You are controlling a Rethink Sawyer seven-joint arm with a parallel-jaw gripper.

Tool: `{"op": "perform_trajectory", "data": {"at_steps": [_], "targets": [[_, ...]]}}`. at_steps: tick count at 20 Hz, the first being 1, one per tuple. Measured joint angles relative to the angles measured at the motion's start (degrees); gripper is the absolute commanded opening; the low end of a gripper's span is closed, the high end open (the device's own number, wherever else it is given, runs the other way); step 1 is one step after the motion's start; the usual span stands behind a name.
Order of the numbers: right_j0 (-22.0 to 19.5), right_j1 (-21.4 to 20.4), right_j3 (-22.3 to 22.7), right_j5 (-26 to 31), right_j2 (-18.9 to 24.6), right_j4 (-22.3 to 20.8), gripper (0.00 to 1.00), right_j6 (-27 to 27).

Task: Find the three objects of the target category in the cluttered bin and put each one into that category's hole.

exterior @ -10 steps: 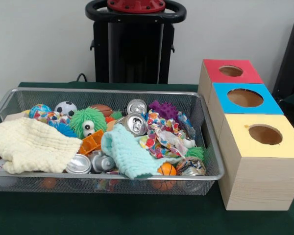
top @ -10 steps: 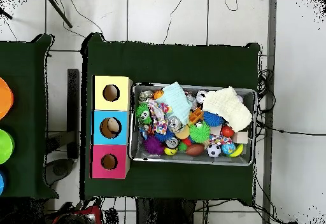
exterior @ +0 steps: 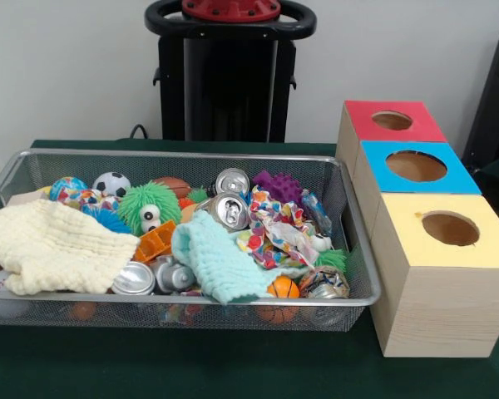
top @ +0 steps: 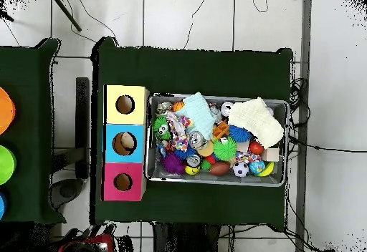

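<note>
Front view, read left to right. The bin (exterior: 349, 179), a shallow wire-mesh basket, sits on the green table (exterior: 191, 366) and is full to the rim. At its 9 o'clock side lies a cream cloth (exterior: 54, 245); behind it, toward 11 o'clock, rest a soccer ball (exterior: 111, 184) and a green fuzzy toy (exterior: 148, 206) with googly eyes. Near the centre a mint cloth (exterior: 216, 259) overlaps several drink cans (exterior: 229, 209), with an orange ball (exterior: 283, 288) at 5 o'clock and a purple spiky toy (exterior: 279, 186) at 1 o'clock.

Just beside the bin, at its 3 o'clock side, stand three wooden boxes in a row: a red-topped box (exterior: 391, 122) farthest back, a blue-topped box (exterior: 416, 167) in the middle, and a yellow-topped box (exterior: 445, 229) nearest the camera. Each has one round hole on top.

The robot's pedestal (exterior: 229, 71) stands at 12 o'clock behind the table. Neither view shows the gripper, so its state cannot be told.

Progress, as a judgement: the bin appears undisturbed and heavily cluttered. In the overhead view the blue-topped box's hole (top: 124, 144) shows something pale inside, unidentifiable. Most or all of the sorting seems left to do.
</note>
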Motion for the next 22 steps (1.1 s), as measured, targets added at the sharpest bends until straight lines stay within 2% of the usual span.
{"op": "perform_trajectory", "data": {"at_steps": [13, 22], "targets": [[-1.5, 1.3, 0.7, -0.5, -0.3, 2.4, 1.0, 0.0], [-3.7, 4.7, 4.2, -6.5, -0.3, 3.4, 1.0, 0.0]]}}
